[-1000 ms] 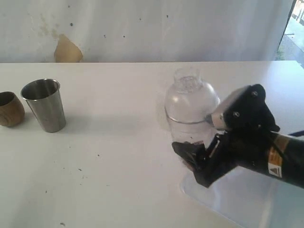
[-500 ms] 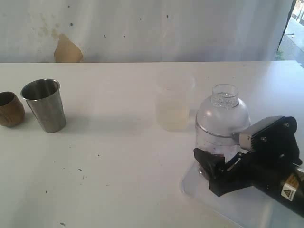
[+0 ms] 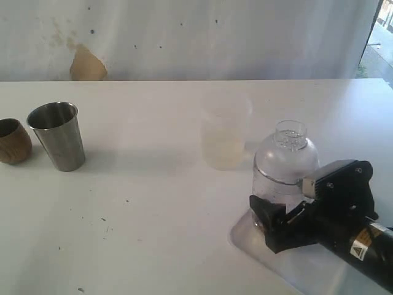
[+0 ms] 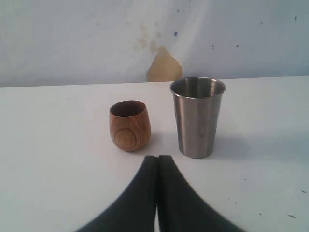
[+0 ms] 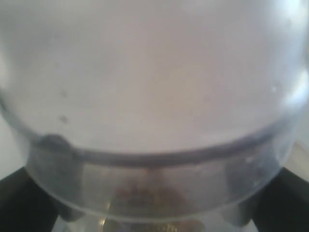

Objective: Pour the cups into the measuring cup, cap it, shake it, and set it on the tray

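The right arm (image 3: pixel 344 227) lies low beside the measuring cup (image 3: pixel 284 166), with the right gripper (image 3: pixel 268 215) clamped around the cup's base. Well apart from the cup, the left gripper (image 4: pixel 157 193) is closed and empty.

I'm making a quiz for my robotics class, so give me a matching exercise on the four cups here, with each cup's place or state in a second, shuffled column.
Things:
1. wooden cup
2. steel tumbler
3. frosted cup
4. measuring cup

Places or states:
A. stands between the wooden cup and the frosted cup
B. held in the right gripper, dome lid on
C. at the left edge of the exterior view
D. stands alone mid-table, nothing gripping it

Pairs: 1-C, 2-A, 3-D, 4-B
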